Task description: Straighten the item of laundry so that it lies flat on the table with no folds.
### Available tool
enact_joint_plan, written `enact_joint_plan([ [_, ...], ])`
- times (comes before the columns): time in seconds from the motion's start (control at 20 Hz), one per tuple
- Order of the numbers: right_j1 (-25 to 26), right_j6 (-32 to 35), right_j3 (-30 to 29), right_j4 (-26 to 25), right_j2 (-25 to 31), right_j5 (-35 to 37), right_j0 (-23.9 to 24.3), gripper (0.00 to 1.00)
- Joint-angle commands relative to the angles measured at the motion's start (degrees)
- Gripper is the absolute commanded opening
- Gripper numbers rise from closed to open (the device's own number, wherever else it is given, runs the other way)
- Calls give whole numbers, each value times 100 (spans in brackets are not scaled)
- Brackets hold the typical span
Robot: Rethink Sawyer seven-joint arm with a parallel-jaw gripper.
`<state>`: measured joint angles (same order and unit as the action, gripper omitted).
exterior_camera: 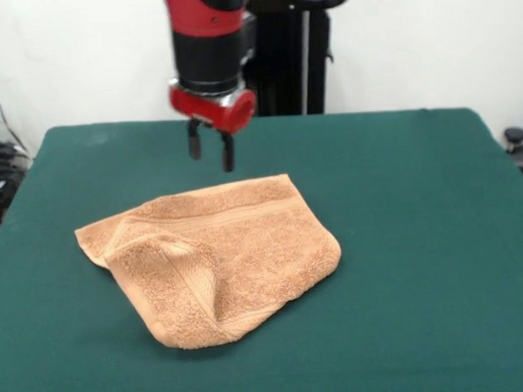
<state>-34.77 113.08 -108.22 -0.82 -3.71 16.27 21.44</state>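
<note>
1. We see a plain white wall behind a dark green desk [402, 242], whose felt-like top is far larger than the one thing lying on it.
2. The towel [246, 249] lies below and in front of the end effector [209, 153], toward the camera side of the desk. It is not flat: the corner on the side away from the end effector is folded back over the body of the cloth, making a raised flap with a rounded hump.
3. That fold is why the towel reads as a lopsided shape and not a square. One woven border band runs across the edge nearest the end effector, another shows on the turned-over flap. We cannot find the tag.
4. The end effector hangs above the towel's far edge, clear of the cloth, with a strip of bare green between its tips and the fabric. Its two dark fingers [194, 140] stand apart and empty: it is released, gripping nothing.
5. We judge it is moving with its fingers spread so that it can come down on an edge or on the flap without dragging the rest of the cloth.
6. In our judgement the task is unfinished: the flap must be lifted and drawn outward, away from the end effector's side.
7. Terry is limp, so a pinch that catches both layers could shift the whole towel.
</note>
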Motion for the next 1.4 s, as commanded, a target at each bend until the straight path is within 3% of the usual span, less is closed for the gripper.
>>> enact_joint_plan([
  [0.05,726,-568,972,-701,176,166,377,100],
  [0.6,1201,-792,1855,-1670,740,405,1192,100],
  [1.4,1074,-356,1881,-1811,861,664,1103,100],
])
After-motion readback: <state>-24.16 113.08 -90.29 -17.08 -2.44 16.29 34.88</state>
